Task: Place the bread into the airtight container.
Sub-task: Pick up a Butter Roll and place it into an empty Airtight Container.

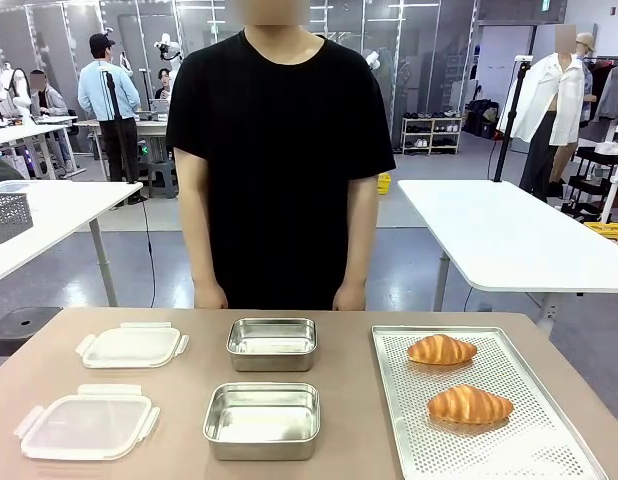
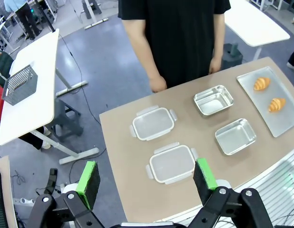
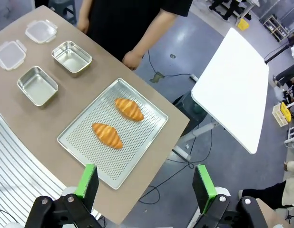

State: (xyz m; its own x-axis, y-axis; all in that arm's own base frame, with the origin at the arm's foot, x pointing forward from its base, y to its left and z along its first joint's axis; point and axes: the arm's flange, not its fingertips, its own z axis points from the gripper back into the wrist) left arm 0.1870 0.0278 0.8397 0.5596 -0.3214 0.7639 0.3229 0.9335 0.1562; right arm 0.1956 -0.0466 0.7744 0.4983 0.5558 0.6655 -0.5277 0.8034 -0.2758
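- Bread (image 1: 441, 349), two pieces, lies on tray (image 1: 549, 440) at table's (image 1: 349, 440) right.
- Containers (image 1: 262, 420) sit mid-table, lids (image 1: 87, 423) beside them.
- Left gripper (image 2: 146, 175) and right gripper (image 3: 145, 181): jaws spread, grasping nothing.

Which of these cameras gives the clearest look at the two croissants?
The front view: the far croissant and near croissant sit close and large on the perforated tray, crust ridges visible. The right wrist view shows both from above, smaller but whole. The left wrist view shows them tiny near its right edge.
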